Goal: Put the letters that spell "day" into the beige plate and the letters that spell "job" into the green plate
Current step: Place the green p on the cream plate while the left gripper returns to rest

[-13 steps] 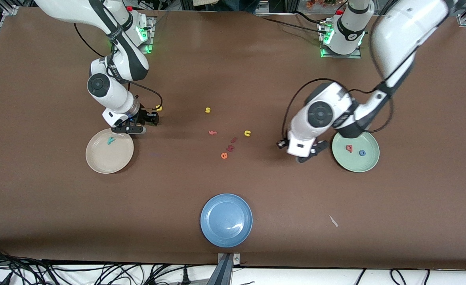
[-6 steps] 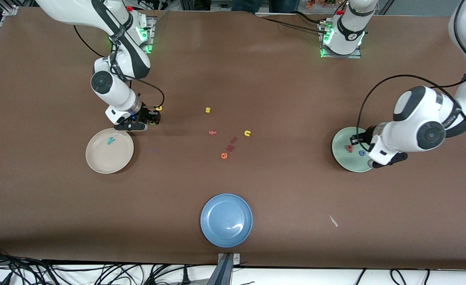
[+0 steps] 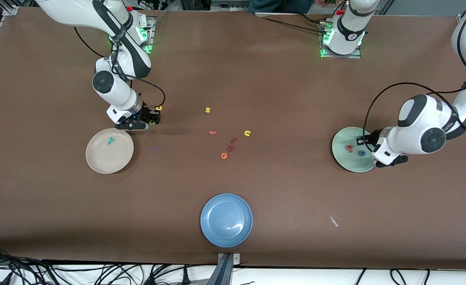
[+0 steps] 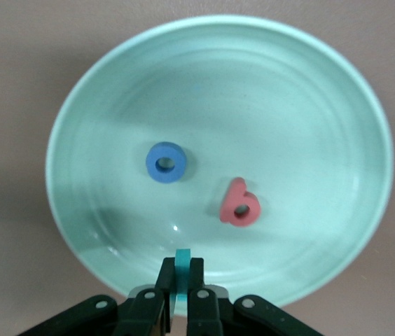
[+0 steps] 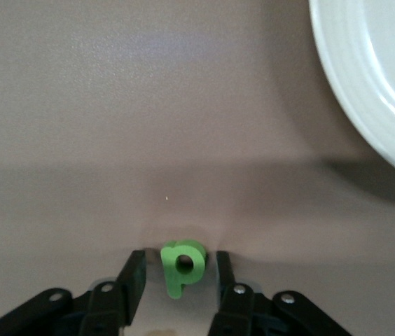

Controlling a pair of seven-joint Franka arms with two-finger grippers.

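Observation:
The green plate (image 3: 342, 158) holds the salmon-red b (image 3: 349, 148) and the blue o (image 3: 362, 152). My left gripper (image 3: 363, 139) hangs over this plate (image 4: 71, 140), shut on the thin teal j (image 4: 181, 260), above the o (image 4: 165, 162) and b (image 4: 240, 205). The beige plate (image 3: 109, 162) holds the teal y (image 3: 110, 140). My right gripper (image 3: 151, 120) is down at the table beside that plate (image 5: 372, 84), open, its fingers either side of the green letter (image 5: 182, 266) with a gap on each side. A yellow rounded letter (image 3: 159, 108) lies just by it.
Mid-table lie a yellow s (image 3: 207, 110), a red f (image 3: 212, 132), a yellow u (image 3: 247, 133), an orange e (image 3: 224, 155) and two dark red letters (image 3: 232, 144). A blue plate (image 3: 226, 220) sits near the front edge, and a white scrap (image 3: 333, 221) lies toward the left arm's end.
My left arm has swung from beside the green plate to over it, carrying the teal j. My right gripper has settled around the green letter and its fingers have narrowed.

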